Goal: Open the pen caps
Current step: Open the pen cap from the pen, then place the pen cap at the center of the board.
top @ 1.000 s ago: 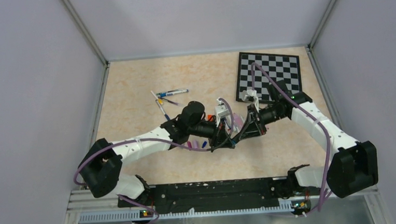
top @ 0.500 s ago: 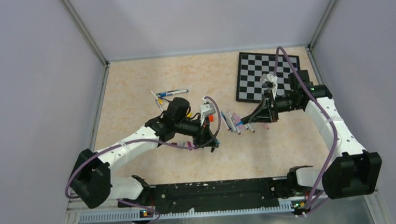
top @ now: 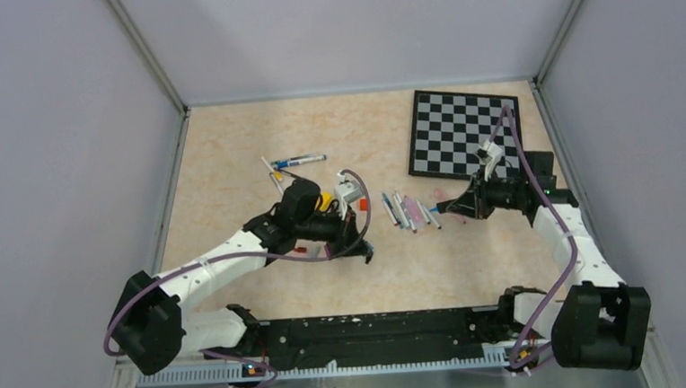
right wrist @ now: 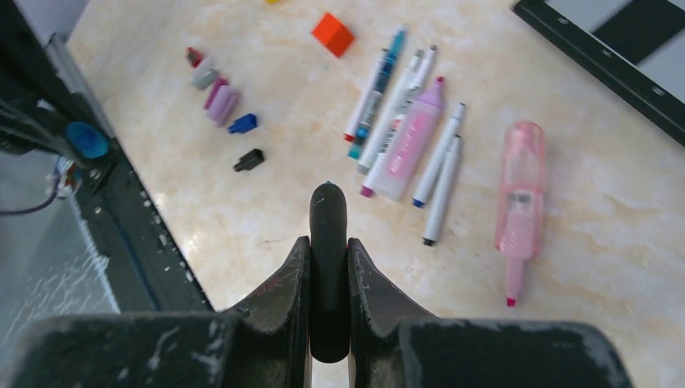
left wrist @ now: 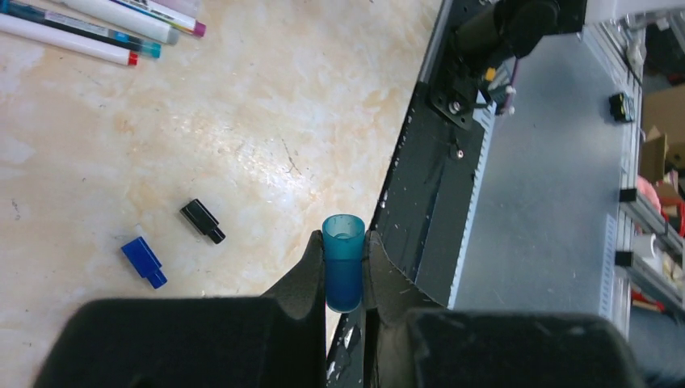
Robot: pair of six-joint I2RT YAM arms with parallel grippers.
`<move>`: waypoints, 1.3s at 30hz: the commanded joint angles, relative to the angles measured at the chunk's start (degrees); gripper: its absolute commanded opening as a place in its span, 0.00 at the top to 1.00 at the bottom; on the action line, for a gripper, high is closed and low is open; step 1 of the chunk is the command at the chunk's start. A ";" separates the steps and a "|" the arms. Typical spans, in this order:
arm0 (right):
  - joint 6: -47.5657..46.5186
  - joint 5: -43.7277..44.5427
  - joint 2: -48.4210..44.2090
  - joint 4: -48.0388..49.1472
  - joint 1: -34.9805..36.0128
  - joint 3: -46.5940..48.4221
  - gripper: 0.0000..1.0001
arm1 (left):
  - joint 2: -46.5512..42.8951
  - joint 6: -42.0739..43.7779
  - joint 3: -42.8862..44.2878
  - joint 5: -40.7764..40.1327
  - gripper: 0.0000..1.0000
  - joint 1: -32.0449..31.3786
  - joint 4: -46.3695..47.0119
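Cap off: left fingers [left wrist: 303, 279] pinch teal plastic cap [left wrist: 343, 259], right fingers [right wrist: 291, 279] clamp dark pen barrel [right wrist: 329, 234]; next, set both down.

Pen row [top: 408, 211] centre; checkerboard [top: 464, 133] behind, rightward; loose caps [right wrist: 220, 103] left of row.

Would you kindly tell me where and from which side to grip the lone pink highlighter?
Grip the pink highlighter across its broad barrel, coming down from above with the jaws astride its long sides. It lies flat on the table, apart from the other pens, so both sides look free.
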 commanded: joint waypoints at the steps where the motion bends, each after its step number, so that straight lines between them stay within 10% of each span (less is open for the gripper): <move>1: 14.96 7.45 -6.76 18.95 -2.63 -5.87 1.00 | -1.74 -8.97 -3.86 -9.37 0.98 -2.55 12.29; 18: 22.67 10.92 -5.86 26.30 -9.96 -10.47 1.00 | 16.02 -15.48 6.56 -40.90 0.93 -17.85 4.50; 39: 43.38 25.98 1.43 46.14 -11.52 -20.85 1.00 | 25.60 -17.63 12.30 -46.38 0.73 -20.58 -1.10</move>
